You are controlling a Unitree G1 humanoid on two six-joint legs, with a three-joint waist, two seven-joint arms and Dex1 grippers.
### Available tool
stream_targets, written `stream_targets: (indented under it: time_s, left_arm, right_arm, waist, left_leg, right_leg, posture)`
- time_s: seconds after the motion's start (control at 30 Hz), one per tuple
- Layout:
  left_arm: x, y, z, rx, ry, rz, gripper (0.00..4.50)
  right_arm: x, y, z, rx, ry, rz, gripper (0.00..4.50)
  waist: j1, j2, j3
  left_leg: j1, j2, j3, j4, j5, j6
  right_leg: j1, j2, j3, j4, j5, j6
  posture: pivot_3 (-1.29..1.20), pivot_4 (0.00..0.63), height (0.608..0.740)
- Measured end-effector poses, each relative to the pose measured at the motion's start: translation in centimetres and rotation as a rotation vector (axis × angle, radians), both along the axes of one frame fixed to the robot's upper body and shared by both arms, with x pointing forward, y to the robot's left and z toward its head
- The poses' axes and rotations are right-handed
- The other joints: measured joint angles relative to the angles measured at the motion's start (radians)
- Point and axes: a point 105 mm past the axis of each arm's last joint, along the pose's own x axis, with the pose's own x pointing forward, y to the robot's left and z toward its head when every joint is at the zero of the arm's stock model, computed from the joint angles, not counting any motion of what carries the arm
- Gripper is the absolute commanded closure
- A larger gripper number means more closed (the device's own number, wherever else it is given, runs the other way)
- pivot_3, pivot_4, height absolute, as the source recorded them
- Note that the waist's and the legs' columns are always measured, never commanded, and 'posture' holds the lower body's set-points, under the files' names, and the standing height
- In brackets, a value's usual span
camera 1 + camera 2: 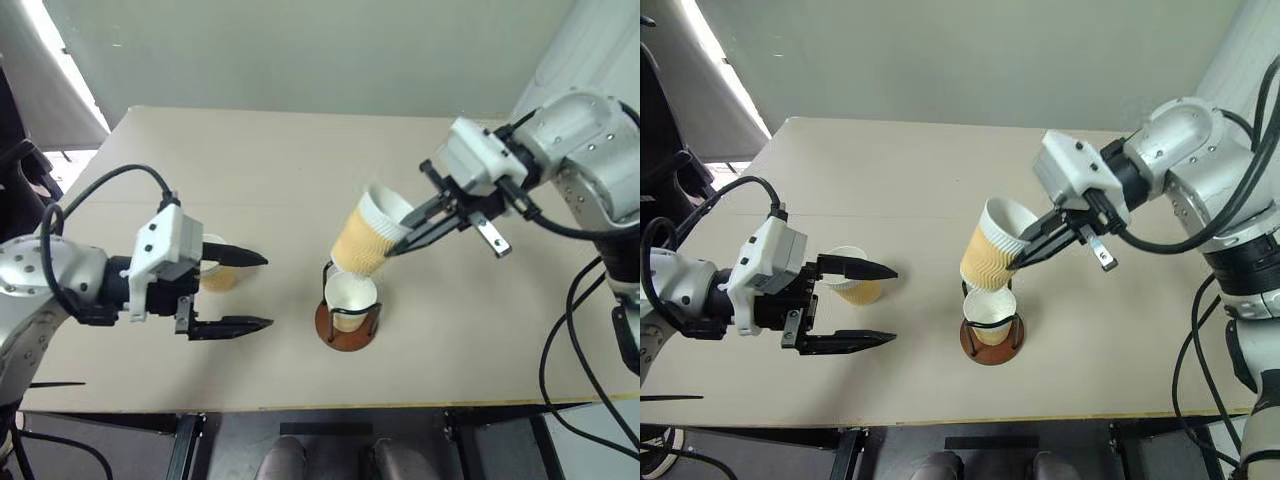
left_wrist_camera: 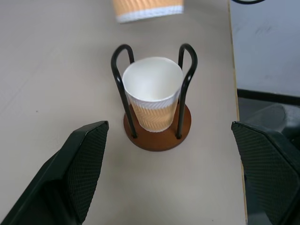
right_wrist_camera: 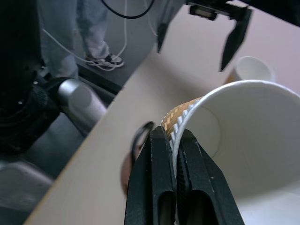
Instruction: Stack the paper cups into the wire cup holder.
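From the head views, my right gripper [image 1: 408, 228] is clamped on the rim of a tilted paper cup [image 1: 366, 238] held just above the wire cup holder [image 1: 349, 318], which already contains one upright cup [image 1: 351, 297]. My left gripper [image 1: 243, 291], fingers wide apart and holding nothing, sits left of the holder, with a third cup [image 1: 854, 274] on the table [image 1: 250, 170] just behind it. My left wrist view confirms the seated cup inside the wire arches; my right wrist view shows my fingers [image 3: 154, 183] pinching the cup wall.

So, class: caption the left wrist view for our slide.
A tan ribbed paper cup stands inside the black wire cup holder, framed by the open left gripper.
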Motion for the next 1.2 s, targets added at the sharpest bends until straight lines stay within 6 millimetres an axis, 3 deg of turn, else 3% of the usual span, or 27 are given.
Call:
stream_targets:
  time_s: [0.2,0.7,0.83,1.13,1.2]
  left_arm:
    - [0.1,0.1,-0.2,0.011,-0.002,0.007,0.00]
    - [-0.1,0.3,-0.8,0.026,0.020,0.022,0.00]
    - [-0.1,0.3,-0.8,0.026,0.021,0.022,0.00]
    - [0.1,0.8,-0.7,0.053,0.000,0.046,0.00]
    - [0.5,1.3,-0.6,0.067,-0.020,0.068,0.00]
  right_arm:
    - [0.0,0.8,-1.1,-0.017,0.003,0.013,4.48]
    - [1.0,0.6,-3.5,-0.100,-0.082,0.009,4.48]
    - [1.2,0.5,-4.2,-0.128,-0.089,0.002,3.60]
    - [1.5,0.4,-4.5,-0.148,-0.103,-0.013,0.30]
    - [1.8,0.1,-4.6,-0.151,-0.099,-0.031,0.04]
  waist:
    - [-0.001,0.000,0.000]
    - [0.006,0.000,0.000]
    - [0.006,0.000,0.000]
    - [0.007,0.000,0.000]
    - [0.007,0.000,0.000]
  left_leg:
    - [0.000,0.001,-0.001,0.000,0.000,-0.001]
    - [-0.001,0.001,0.000,-0.001,0.001,-0.003]
    - [-0.001,0.001,0.000,-0.001,0.001,-0.003]
    - [-0.001,0.001,0.000,-0.001,0.001,-0.003]
    - [-0.001,0.001,0.000,-0.001,0.001,-0.003]
  right_leg:
    - [-0.001,0.001,0.000,0.001,0.000,-0.001]
    - [-0.001,0.001,-0.001,0.001,0.000,0.000]
    - [-0.001,0.001,-0.001,0.001,0.000,0.000]
    - [-0.001,0.001,-0.001,0.001,0.000,0.000]
    - [-0.001,0.001,-0.001,0.000,0.000,0.000]
  posture:
    - [0.00,0.150,0.740]
    - [0.00,0.150,0.740]
    - [0.00,0.150,0.740]
    - [0.00,0.150,0.740]
    - [0.00,0.150,0.740]
